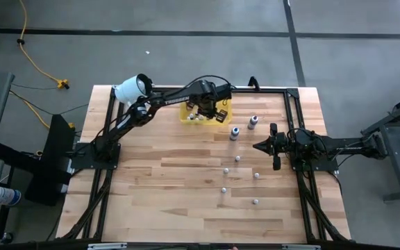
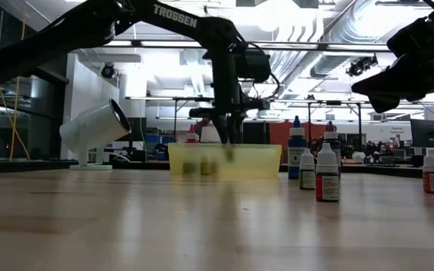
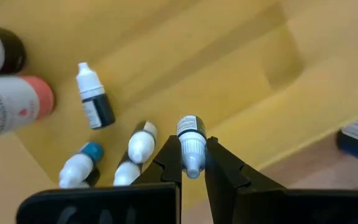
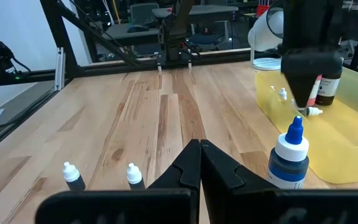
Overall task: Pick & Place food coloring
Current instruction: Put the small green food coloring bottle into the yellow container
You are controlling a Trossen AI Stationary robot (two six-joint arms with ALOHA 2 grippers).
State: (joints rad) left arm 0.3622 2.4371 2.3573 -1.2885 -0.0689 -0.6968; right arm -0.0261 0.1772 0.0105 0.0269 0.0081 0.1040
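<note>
A translucent yellow tray (image 1: 222, 104) stands at the table's far middle with several food coloring bottles in it (image 3: 95, 96). My left gripper (image 3: 192, 149) points down into the tray (image 2: 224, 160), shut on one small dropper bottle (image 3: 190, 127). More food coloring bottles stand upright on the wood to the right of the tray and nearer than it (image 1: 234, 132) (image 1: 223, 189). My right gripper (image 4: 201, 149) waits shut and level at the table's right side (image 1: 259, 147), touching nothing. My left gripper pinches the small bottle by its white cap end (image 3: 192, 160) between its two fingers (image 3: 171, 155). The fingers come from above, pointing down into the tray. The bottle's labelled body sticks out past the fingertips. I cannot tell whether it touches the tray floor.
A big white cylinder (image 1: 132, 88) lies at the far left corner beside the tray. Two larger bottles, one dark (image 3: 2, 50) and one with a red band (image 3: 11, 106), lie in the tray. A blue-capped bottle (image 4: 289, 158) stands close before my right gripper. The near half of the table is bare wood but for a few small bottles.
</note>
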